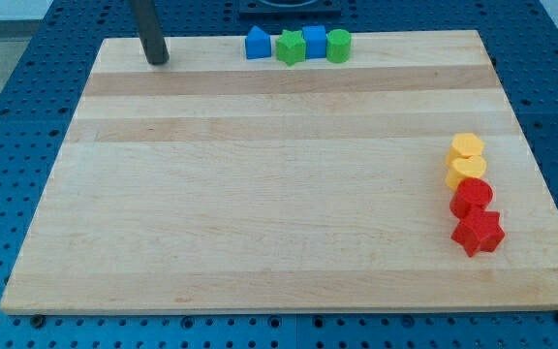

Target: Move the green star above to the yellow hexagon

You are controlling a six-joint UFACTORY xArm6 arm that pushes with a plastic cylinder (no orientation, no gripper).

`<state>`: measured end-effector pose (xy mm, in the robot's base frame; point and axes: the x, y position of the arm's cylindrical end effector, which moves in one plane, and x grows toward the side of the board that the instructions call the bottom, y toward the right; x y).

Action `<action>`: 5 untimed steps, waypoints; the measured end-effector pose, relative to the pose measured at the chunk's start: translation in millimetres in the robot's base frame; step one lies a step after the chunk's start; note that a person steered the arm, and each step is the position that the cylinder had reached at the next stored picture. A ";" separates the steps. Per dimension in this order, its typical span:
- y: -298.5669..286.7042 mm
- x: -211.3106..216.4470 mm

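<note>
The green star [290,47] sits at the view's top edge of the wooden board [260,194], between a blue pentagon-like block [257,44] on its left and a blue cube [314,42] on its right. A green cylinder [338,45] ends that row. The yellow hexagon [467,148] lies at the view's right, touching a yellow block [465,172] just below it. My tip [158,59] rests on the board near the top left corner, well to the left of the green star and far from the yellow hexagon.
A red cylinder [472,198] and a red star [478,233] continue the column below the yellow blocks. The board lies on a blue perforated table [8,145].
</note>
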<state>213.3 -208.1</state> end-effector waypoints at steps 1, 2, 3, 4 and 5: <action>3.2 -22.1; 26.6 -21.6; 85.7 -21.4; 144.0 -19.4; 193.1 1.8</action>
<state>215.1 -15.0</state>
